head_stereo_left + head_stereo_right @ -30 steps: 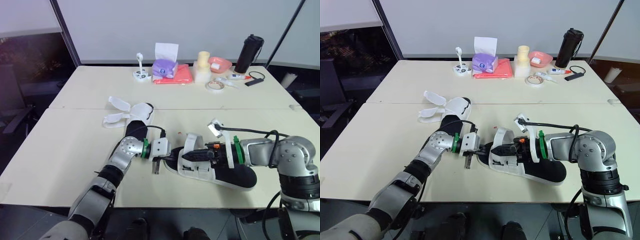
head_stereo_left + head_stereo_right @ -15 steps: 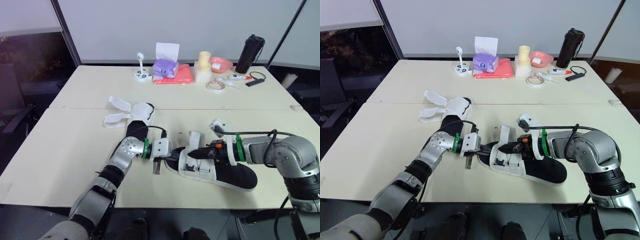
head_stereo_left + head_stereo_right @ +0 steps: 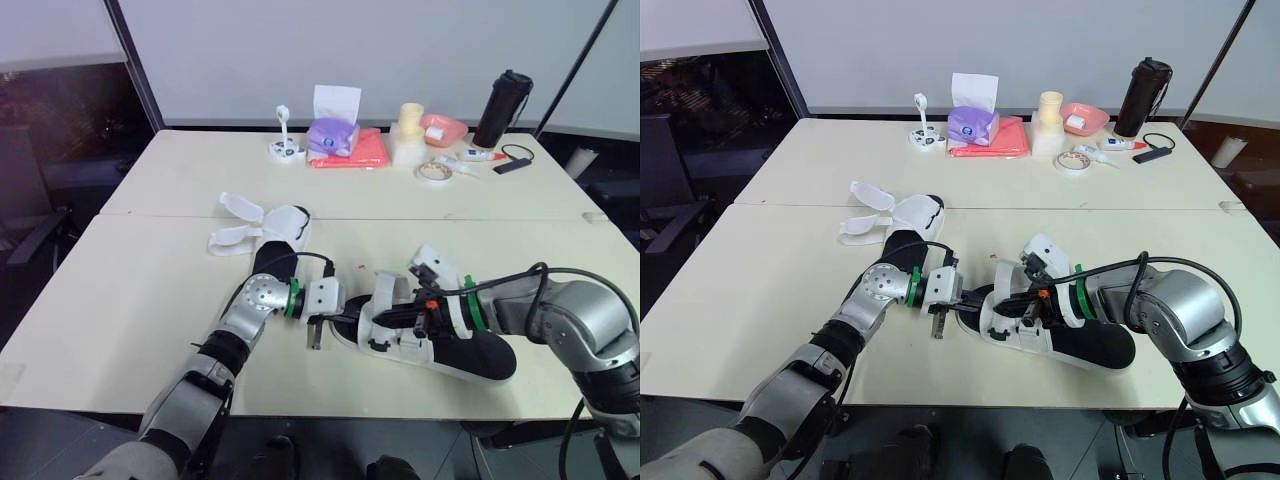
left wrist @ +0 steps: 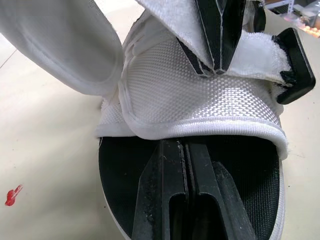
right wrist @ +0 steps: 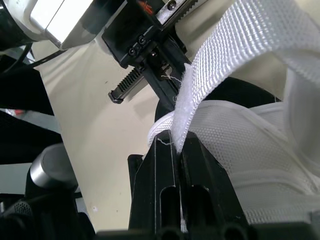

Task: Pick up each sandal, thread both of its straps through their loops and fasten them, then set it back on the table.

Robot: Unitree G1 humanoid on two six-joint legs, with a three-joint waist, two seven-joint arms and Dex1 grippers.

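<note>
We had the left gripper (image 3: 343,313) resting shut on the toe of the sandal (image 3: 475,352), likely to pin it steady on the near side of the table (image 3: 150,290), while the right gripper (image 3: 382,316), closed on its white strap (image 5: 240,55), held that up for threading.

Office-type lab room: you work at two plain tables (image 3: 150,290) pushed together. Well beyond your right gripper (image 3: 385,318) sit a tissue box (image 3: 330,133), tape roll (image 3: 431,173) and black tumbler (image 3: 502,108), against blank white wall panels (image 3: 400,50).
</note>
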